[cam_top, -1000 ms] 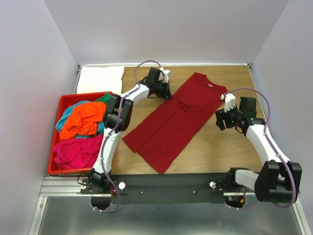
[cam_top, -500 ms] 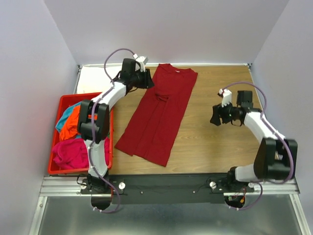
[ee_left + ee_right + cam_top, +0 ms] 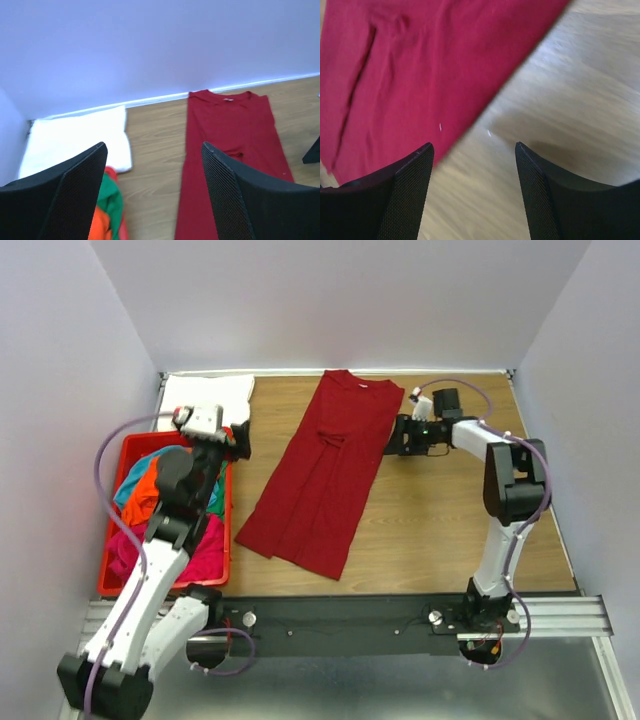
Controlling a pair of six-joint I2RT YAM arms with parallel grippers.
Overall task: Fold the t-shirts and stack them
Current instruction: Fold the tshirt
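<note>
My left fingers [image 3: 65, 200] are apart and hold nothing, near the white shirt [image 3: 205, 398] in the far left corner. My right fingers [image 3: 400, 195] are apart too, just beside the dark red shirt [image 3: 325, 475] lying flat on the desk [image 3: 440, 520].

left arm: elbow swung out past the near left corner, forearm reaching toward far left | left tool [image 3: 238, 443]: points to the far side, jaws wide apart | right arm: stretched far, bent inward | right tool [image 3: 393, 437]: points left, low, jaws apart
</note>
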